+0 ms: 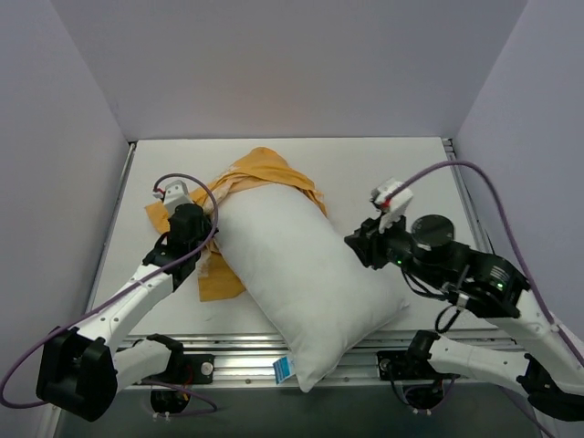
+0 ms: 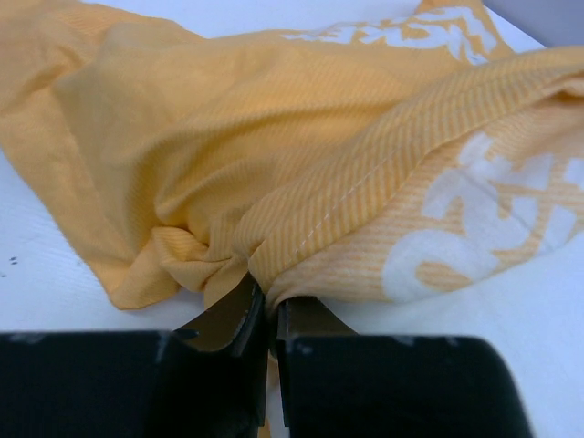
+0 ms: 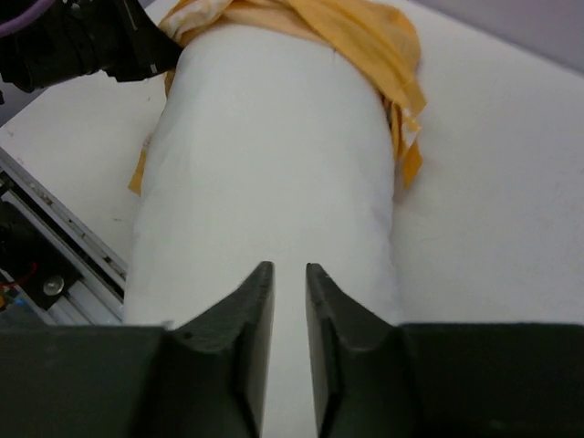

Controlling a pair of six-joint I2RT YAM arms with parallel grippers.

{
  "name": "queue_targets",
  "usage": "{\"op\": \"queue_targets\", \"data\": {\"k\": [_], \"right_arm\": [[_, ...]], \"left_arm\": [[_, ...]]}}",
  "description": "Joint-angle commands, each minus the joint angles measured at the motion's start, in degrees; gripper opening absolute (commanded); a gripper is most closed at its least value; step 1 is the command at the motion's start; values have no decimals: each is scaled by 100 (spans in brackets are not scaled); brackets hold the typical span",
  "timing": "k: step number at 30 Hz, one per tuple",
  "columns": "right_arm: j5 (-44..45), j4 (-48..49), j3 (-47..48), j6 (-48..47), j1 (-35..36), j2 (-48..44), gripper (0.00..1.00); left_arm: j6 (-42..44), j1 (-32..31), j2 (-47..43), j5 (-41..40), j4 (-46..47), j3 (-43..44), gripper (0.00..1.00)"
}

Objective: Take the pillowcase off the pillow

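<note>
**Pillow mostly bare on a white table, case bunched at its far end**

The table (image 1: 401, 164) is a plain white top, closed in by pale grey-lilac walls (image 1: 292, 64) at the back and on both sides. A ribbed metal rail (image 1: 237, 347) runs along its near edge, just in front of the arm bases. The left wrist view shows a few small dark specks on the white surface, near the cloth.

The pillow (image 1: 310, 274) lies diagonally across the middle of the table. Its far end points up and left, and its near corner hangs over the rail, where a small blue tag (image 1: 285, 368) shows. Most of its length is uncovered.

The pillowcase (image 1: 260, 173) is crumpled around the pillow's far end and spills down the left side, flat on the table. Its paler inside and white lettering face upward in the left wrist view.

The left gripper (image 2: 271, 306) sits at the left edge of the cloth, its fingers almost together and pinching a gathered fold of the pillowcase hem.

The right gripper (image 3: 288, 274) is at the pillow's right side. Its fingers stand a narrow gap apart, with the white of the pillow showing between them. They do not touch the pillow.

A purple cable (image 1: 474, 173) loops above the right arm.
</note>
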Motion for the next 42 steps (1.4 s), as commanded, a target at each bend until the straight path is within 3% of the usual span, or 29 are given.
{"op": "queue_targets", "data": {"k": [1,2,3,6,9,12,17,21,25,30,35,37,38,40,42], "right_arm": [[-350,372,-512,74,10,770,28],[-394,547,-600,65,45,875,38],[-325,836,-662,39,184,1094,57],[105,1119,-602,-49,571,1647,79],[676,1217,-268,-234,1055,2218,90],[1808,1304,-13,-506,1854,2711,98],[3171,1410,75,-753,2847,3546,100],[4130,1454,-109,-735,3094,4179,100],[5088,1463,-302,-577,3139,4874,100],[5423,1876,-636,-568,3087,5613,100],[6661,1045,-585,581,2586,6096,99],[7091,238,-444,1421,2358,6176,82],[7250,-81,-260,1775,2313,6228,47],[7497,-740,-22,2470,2243,6255,4],[7612,-1322,258,2860,2225,6220,0]], "left_arm": [[100,-203,4,971,626,156,10],[100,-299,-22,1086,573,191,9],[109,-361,-74,1201,538,217,10],[153,-572,-197,1623,442,252,10],[232,-731,-268,1852,319,323,10],[284,-784,-347,2063,318,358,9],[460,-819,-470,2142,107,349,9],[478,-819,-532,2125,63,297,8],[469,-819,-558,2134,81,244,8],[496,-810,-541,2063,11,217,8],[531,-784,-567,1932,-86,217,8],[522,-749,-550,1923,-104,200,8],[513,-740,-523,1940,-130,209,8],[513,-705,-506,1949,-156,226,8],[548,-661,-488,1905,-244,296,8]]}}
